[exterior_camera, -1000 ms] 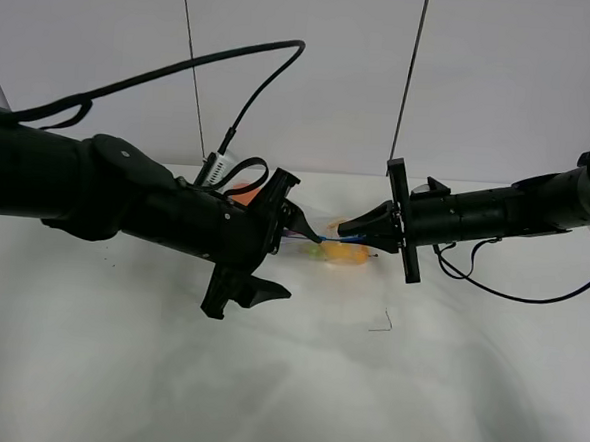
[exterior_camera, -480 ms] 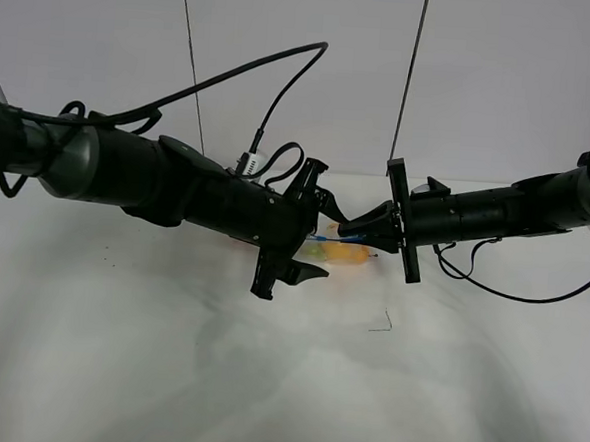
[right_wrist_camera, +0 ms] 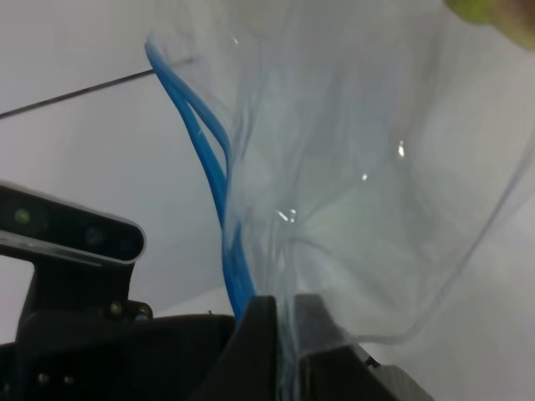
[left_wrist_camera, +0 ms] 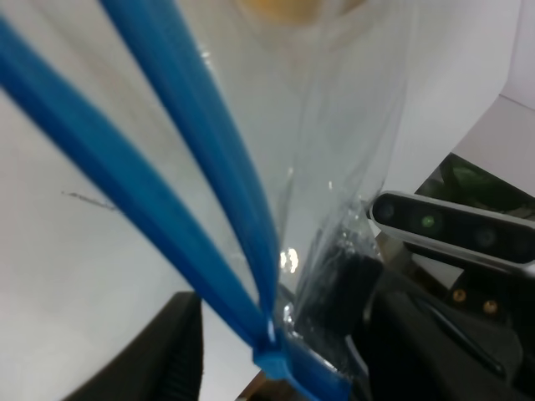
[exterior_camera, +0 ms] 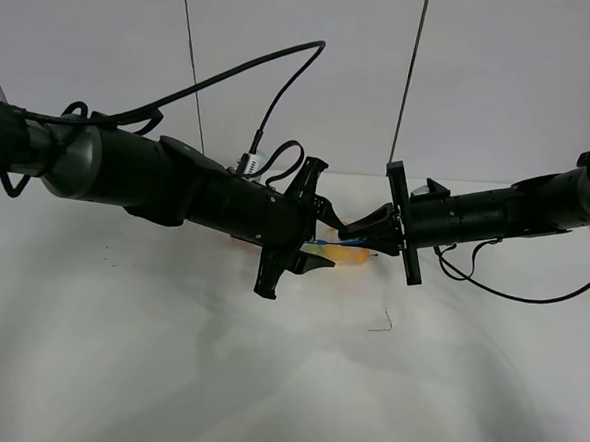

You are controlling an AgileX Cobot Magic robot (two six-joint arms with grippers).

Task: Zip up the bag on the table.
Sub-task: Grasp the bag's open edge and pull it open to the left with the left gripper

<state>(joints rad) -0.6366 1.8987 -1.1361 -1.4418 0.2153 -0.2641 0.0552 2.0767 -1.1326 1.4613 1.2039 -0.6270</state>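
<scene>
Overview from high up: shows bag (exterior_camera: 351,253) strung between left fingers (exterior_camera: 313,265) and right fingers (exterior_camera: 365,228), over worktop (exterior_camera: 265,380). Left wrist: finds left fingers apart, straddling blue strips (left_wrist_camera: 222,167), unjoined except beside right fingers. Right wrist: confirms right fingers clamped on bag film. Risks: tugging film out of that clamp; closing off-line, missing the strips. Count: one bag, two strips, two pairs of fingers.
</scene>
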